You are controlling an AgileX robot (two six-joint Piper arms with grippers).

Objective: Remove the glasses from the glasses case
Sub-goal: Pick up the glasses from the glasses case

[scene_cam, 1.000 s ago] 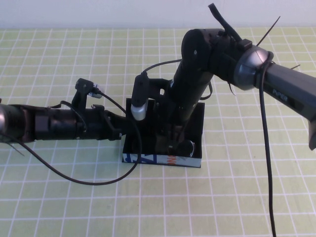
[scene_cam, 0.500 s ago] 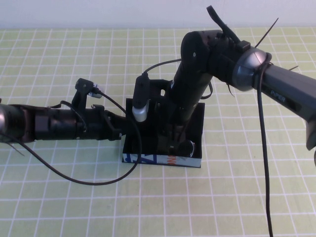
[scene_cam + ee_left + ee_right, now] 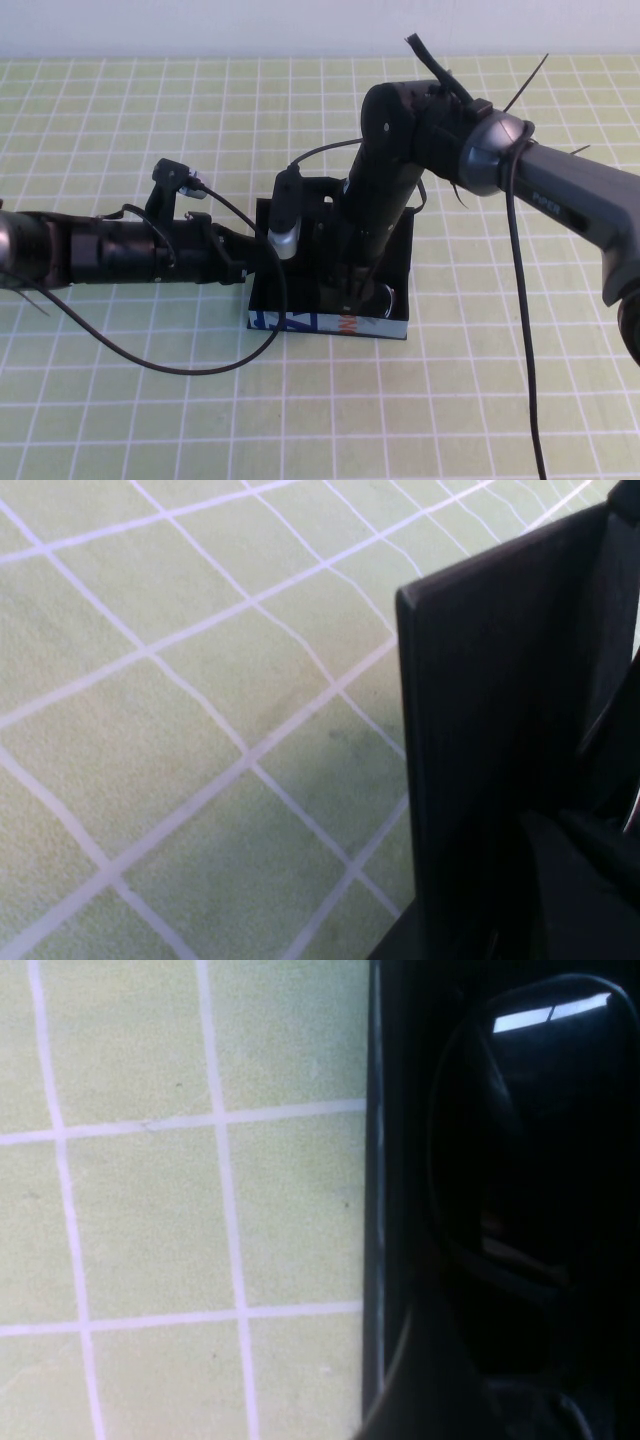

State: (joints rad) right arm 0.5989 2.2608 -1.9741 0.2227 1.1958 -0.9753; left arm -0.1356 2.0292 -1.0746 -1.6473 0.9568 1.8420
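Observation:
The glasses case (image 3: 330, 323) lies open in the middle of the table, black inside, with its white printed front facing me. My right gripper (image 3: 350, 290) reaches down into the case from above. One rounded lens of the black glasses (image 3: 384, 297) shows beside it, and the rest is hidden under the arm. The right wrist view shows the case's wall (image 3: 378, 1210) and a dark lens (image 3: 520, 1140) close up. My left gripper (image 3: 258, 256) is against the case's left side. A black panel of the case (image 3: 470, 730) fills the right part of the left wrist view.
The table wears a green cloth with a white grid (image 3: 120, 400). The left arm's cable (image 3: 150, 360) loops over the cloth in front of that arm. A white wall runs along the far edge.
My right arm has leaned slightly to the left over the case. The left arm and the case have not moved.

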